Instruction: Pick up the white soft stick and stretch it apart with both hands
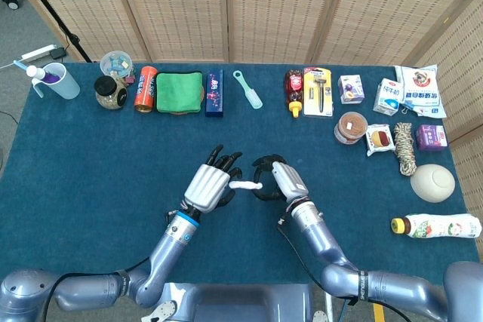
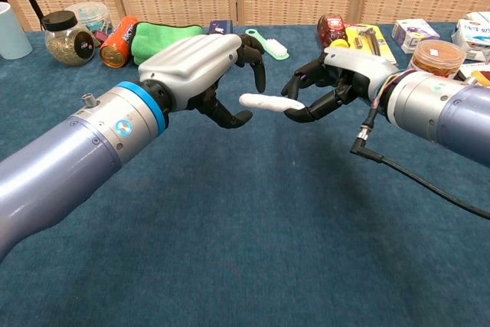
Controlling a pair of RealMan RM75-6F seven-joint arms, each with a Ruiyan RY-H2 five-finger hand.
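The white soft stick (image 1: 245,185) hangs level above the blue table, also clear in the chest view as the white soft stick (image 2: 268,102). My right hand (image 1: 276,179) pinches its right end between thumb and fingers; that same right hand (image 2: 337,82) shows in the chest view. My left hand (image 1: 213,185) is just to the left, fingers spread. In the chest view the stick's free end reaches into the gap between the thumb and fingers of my left hand (image 2: 207,67), which do not close on it.
Along the far edge stand a cup (image 1: 56,81), jar (image 1: 110,92), orange can (image 1: 145,88), green cloth (image 1: 179,82), blue box (image 1: 214,93), teal brush (image 1: 248,90) and sauce bottle (image 1: 294,90). At the right lie a rope (image 1: 405,148), bowl (image 1: 433,182) and drink bottle (image 1: 438,225).
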